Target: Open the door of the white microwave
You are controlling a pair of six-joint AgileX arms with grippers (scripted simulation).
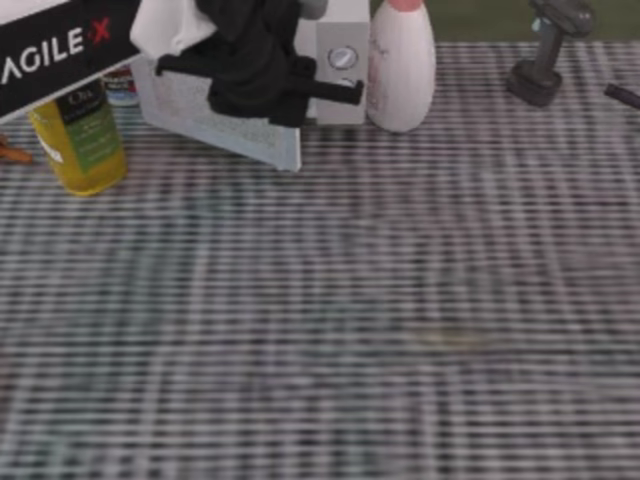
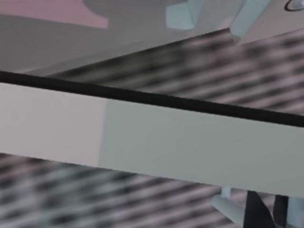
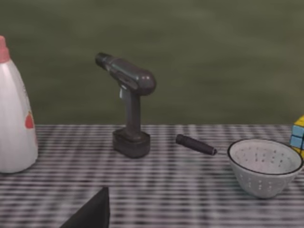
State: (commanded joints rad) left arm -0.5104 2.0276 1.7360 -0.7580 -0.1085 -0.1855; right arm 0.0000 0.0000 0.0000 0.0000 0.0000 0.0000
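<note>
The white microwave [image 1: 340, 45] stands at the table's far edge, its two knobs stacked on the front panel; my left arm hides most of its body. Its door [image 1: 215, 115], with a grey mesh window, is swung partly out toward the front left. My left gripper [image 1: 262, 85] hangs over the door from above. In the left wrist view the door's pale edge [image 2: 190, 147] fills the frame, and the dark fingers [image 2: 256, 213] stand close together on the door's pale handle [image 2: 230, 209]. Only a dark tip of my right gripper [image 3: 92, 213] shows, parked off to the right.
A white pink-capped bottle [image 1: 400, 65] stands right of the microwave, a yellow bottle [image 1: 80, 135] and a small can [image 1: 122, 85] to its left. At the far right are a dark drill [image 1: 545, 55], a black stick [image 3: 195, 144], a white perforated bowl [image 3: 263, 166] and a coloured cube [image 3: 298, 135].
</note>
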